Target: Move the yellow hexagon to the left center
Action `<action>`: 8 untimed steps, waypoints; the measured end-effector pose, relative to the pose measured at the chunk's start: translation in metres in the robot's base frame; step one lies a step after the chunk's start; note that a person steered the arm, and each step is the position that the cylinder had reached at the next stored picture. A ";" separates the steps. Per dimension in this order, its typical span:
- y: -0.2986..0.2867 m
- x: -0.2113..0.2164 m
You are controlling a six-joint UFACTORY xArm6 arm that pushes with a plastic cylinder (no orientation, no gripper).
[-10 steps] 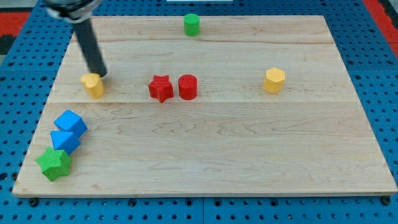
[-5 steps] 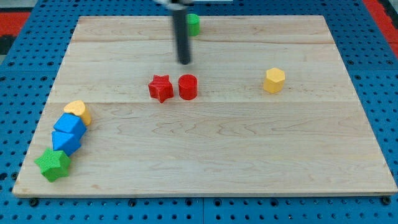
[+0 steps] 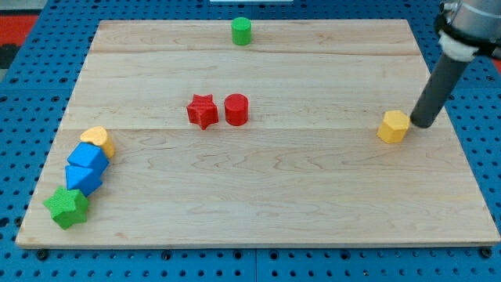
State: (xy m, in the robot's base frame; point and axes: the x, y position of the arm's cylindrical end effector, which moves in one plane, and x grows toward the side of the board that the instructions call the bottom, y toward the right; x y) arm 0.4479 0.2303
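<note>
Blue pegboard surrounds a pale wooden bench (image 3: 258, 196), on which all the blocks are laid out. At the view's right, the yellow hexagon (image 3: 393, 126) is seen a little above the board's middle height, well apart from the left edge. The dark rod comes down from the view's upper right corner, and my tip (image 3: 425, 123) is placed just to the right of the hexagon — touching it or nearly so; which of the two cannot be told. No jaws are carried by the tool: it is a plain rod, so nothing is spread, pressed together or pinched.

Near the centre, a red star (image 3: 202, 110) and a red cylinder (image 3: 236, 109) are set side by side, the star on the left. A green cylinder (image 3: 241, 30) is found at the view's top edge. At the lower left, a cluster is formed along a diagonal — a yellow heart-like block (image 3: 97, 139) uppermost, then two blue blocks (image 3: 85, 168) of angular shape, then a green star (image 3: 68, 206) lowest, each touching the next.
</note>
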 end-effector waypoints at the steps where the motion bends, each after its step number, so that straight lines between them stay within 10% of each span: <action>1: -0.056 0.007; 2: -0.153 0.002; 8: -0.219 -0.001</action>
State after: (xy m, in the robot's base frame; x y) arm 0.4471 0.0117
